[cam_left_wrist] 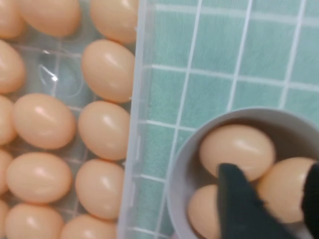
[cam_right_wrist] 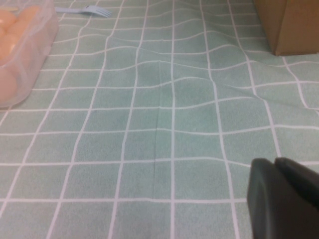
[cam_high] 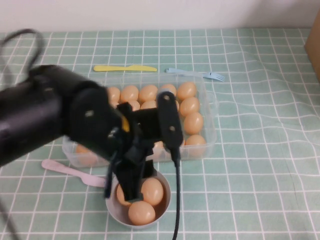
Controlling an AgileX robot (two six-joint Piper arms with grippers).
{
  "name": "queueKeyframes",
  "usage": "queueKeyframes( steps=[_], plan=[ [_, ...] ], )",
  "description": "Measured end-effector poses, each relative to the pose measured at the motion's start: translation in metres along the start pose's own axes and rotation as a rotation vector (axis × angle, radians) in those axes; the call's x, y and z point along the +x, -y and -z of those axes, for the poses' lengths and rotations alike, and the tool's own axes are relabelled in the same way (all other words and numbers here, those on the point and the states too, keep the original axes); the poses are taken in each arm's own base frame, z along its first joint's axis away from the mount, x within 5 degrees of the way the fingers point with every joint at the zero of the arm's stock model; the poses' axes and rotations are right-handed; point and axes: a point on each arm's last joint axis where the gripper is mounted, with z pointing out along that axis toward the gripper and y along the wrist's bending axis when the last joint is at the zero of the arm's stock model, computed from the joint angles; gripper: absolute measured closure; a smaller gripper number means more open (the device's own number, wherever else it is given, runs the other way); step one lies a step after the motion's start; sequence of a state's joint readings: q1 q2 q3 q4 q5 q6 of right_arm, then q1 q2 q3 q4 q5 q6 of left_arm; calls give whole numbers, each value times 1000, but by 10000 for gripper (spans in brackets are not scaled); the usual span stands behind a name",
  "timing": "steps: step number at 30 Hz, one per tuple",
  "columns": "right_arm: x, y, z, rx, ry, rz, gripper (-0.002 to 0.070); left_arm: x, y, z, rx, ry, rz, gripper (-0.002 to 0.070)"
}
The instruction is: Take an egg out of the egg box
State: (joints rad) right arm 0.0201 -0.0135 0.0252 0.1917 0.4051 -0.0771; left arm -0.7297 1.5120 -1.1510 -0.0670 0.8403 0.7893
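The clear egg box (cam_high: 212, 117) sits mid-table with several tan eggs (cam_high: 188, 106) in its wells; it also shows in the left wrist view (cam_left_wrist: 135, 99) and the right wrist view (cam_right_wrist: 30, 45). My left gripper (cam_high: 125, 192) hangs above a round grey bowl (cam_high: 165, 205) just in front of the box. In the left wrist view my left gripper (cam_left_wrist: 271, 174) is half open and empty above the three eggs in the bowl (cam_left_wrist: 182, 164). My right gripper (cam_right_wrist: 275, 163) is shut and empty above bare cloth, right of the box.
A pink spoon (cam_high: 65, 170) lies left of the bowl. A yellow knife (cam_high: 125, 68) and a blue fork (cam_high: 197, 73) lie behind the box. A brown cardboard box (cam_right_wrist: 289, 25) stands at the far right. The green checked cloth is rumpled on the right.
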Motion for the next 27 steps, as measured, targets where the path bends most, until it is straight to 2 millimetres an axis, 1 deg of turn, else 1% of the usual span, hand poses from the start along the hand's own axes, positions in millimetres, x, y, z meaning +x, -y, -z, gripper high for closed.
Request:
queueKeyframes(
  steps=[2, 5, 7, 11, 15, 18, 20, 23, 27],
  plan=[
    [0, 0, 0, 0, 0, 0, 694, 9, 7, 24, -29, 75, 67, 470],
    [0, 0, 0, 0, 0, 0, 694, 32, 22, 46, -56, 152, 159, 608],
    [0, 0, 0, 0, 0, 0, 694, 46, 34, 54, -77, 190, 199, 648],
    [0, 0, 0, 0, 0, 0, 694, 68, 57, 67, -153, 304, 260, 672],
    [0, 0, 0, 0, 0, 0, 694, 80, 71, 81, -242, 454, 349, 675],
    [0, 0, 0, 0, 0, 0, 694, 86, 77, 88, -286, 565, 428, 676],
    [0, 0, 0, 0, 0, 0, 694, 88, 80, 92, -302, 603, 449, 676],
    [0, 0, 0, 0, 0, 0, 694, 89, 81, 94, -316, 619, 449, 676],
    [0, 0, 0, 0, 0, 0, 694, 91, 81, 92, -334, 591, 406, 676]
  ],
)
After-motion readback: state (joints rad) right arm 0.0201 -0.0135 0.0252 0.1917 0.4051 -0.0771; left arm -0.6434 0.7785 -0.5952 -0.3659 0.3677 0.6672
